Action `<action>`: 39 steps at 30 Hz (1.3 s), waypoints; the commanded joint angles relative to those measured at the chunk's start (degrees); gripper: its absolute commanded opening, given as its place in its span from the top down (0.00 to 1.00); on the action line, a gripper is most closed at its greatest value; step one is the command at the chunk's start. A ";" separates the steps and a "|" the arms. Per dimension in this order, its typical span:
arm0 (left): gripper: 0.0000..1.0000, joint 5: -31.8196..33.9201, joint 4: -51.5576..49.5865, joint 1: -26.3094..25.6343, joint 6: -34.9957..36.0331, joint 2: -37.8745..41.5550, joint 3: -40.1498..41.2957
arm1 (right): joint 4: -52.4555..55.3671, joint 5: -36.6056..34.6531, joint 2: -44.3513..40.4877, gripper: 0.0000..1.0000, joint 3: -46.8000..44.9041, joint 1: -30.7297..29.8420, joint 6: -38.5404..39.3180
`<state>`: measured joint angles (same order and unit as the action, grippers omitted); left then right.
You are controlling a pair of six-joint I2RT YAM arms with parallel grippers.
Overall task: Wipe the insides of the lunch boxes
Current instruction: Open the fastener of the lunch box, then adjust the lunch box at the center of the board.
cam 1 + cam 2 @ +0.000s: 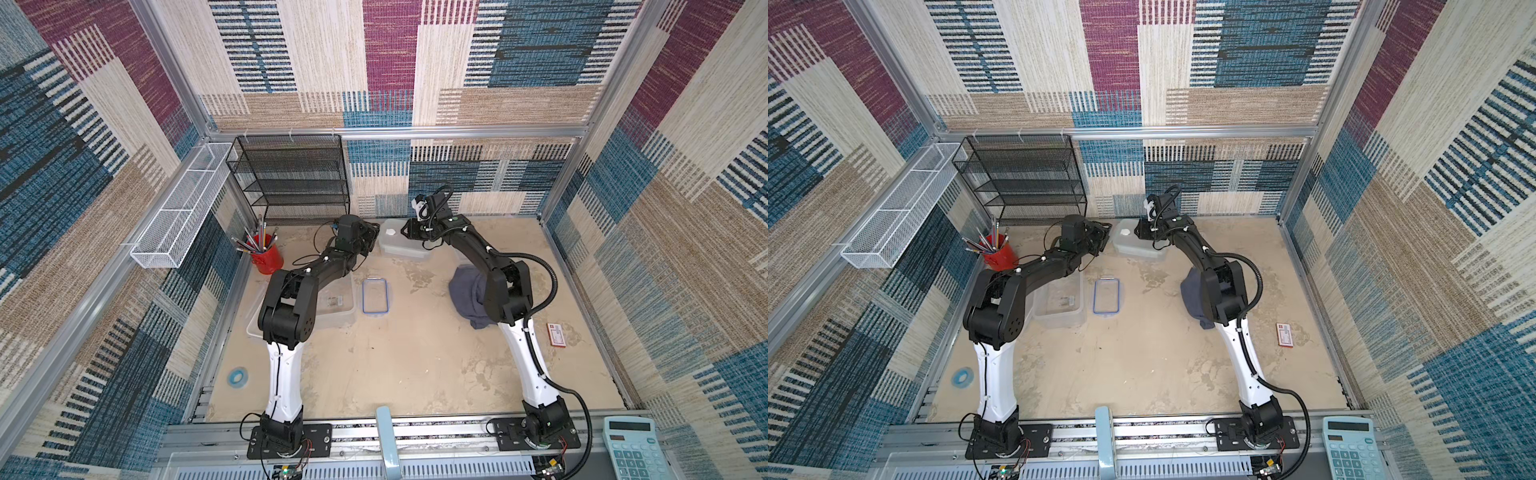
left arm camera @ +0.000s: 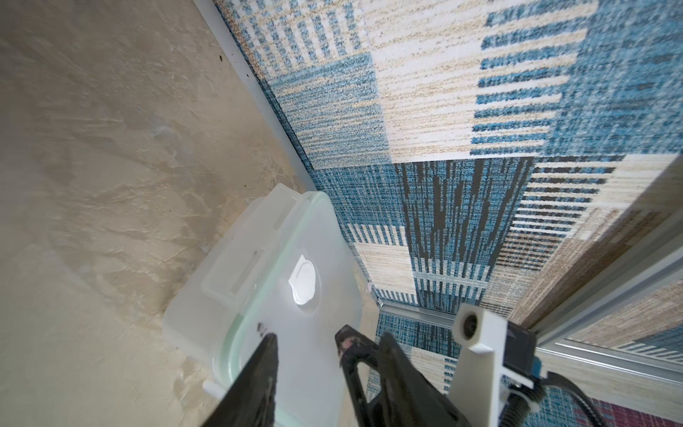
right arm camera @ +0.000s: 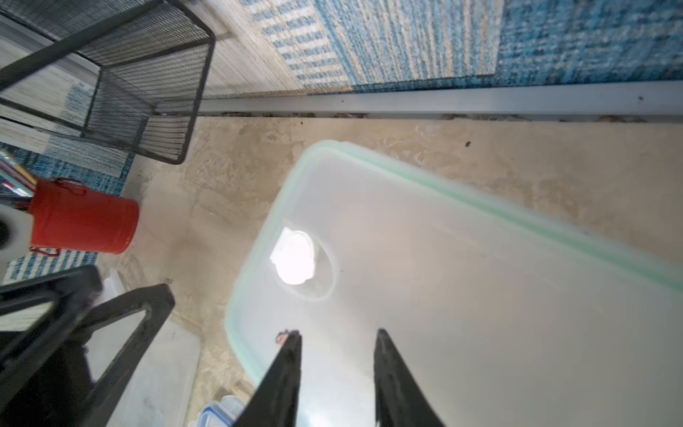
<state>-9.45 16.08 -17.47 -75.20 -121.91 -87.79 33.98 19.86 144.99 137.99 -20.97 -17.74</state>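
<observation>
Green-rimmed lunch box [image 1: 392, 242] sits lidded at the back of the surface [image 1: 415, 365], long axis approx. along the back wall. Left tool [image 2: 305, 332] hangs at its left end, right tool [image 3: 338, 332] over the lid. Both have jaws apart, empty. The 2 arms look equally near.

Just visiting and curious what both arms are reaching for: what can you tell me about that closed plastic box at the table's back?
The box is a frosted, translucent plastic tub with rounded corners, shut under a lid rimmed in pale green. The lid carries a white round valve near one end; a latch flap folds down one side. It sits flat at the back of the beige table. The left gripper and right gripper hang over opposite ends, jaws apart; contact is unclear.
</observation>
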 commanded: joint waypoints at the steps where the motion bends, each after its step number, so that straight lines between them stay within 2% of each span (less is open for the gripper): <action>1: 0.53 -2.69 -8.48 0.05 4.86 0.87 -2.14 | 4.03 3.53 1.41 0.58 5.71 0.98 0.66; 9: 0.50 -11.55 -23.88 -1.39 12.74 -0.27 -8.64 | -1.61 8.15 4.07 0.17 7.55 6.69 1.32; 16: 0.45 -15.78 -30.51 -3.13 16.20 -2.43 -11.73 | -8.19 14.80 8.64 0.06 10.32 9.54 0.52; 22: 0.44 -18.73 -32.74 -3.79 16.88 -6.83 -16.25 | -13.46 15.64 10.61 0.00 10.96 10.24 0.76; 26: 0.44 -19.35 -33.25 -3.87 17.28 -9.29 -18.91 | -13.94 16.78 11.71 0.00 11.51 10.60 0.78; 28: 0.44 -19.37 -33.21 -3.80 17.37 -10.32 -19.88 | -13.98 17.91 12.29 0.01 11.44 10.61 0.71; 32: 0.44 -19.20 -34.97 -3.71 18.33 -12.33 -22.39 | -12.44 19.86 13.12 0.10 11.42 10.56 0.47; 39: 0.45 -19.44 -39.58 -2.29 20.43 -16.64 -29.31 | -6.83 20.08 10.41 0.14 7.82 9.53 3.93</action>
<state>-28.84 -19.70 -20.38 -57.87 -137.45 -114.76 24.75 38.44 157.18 147.04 -11.03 -15.70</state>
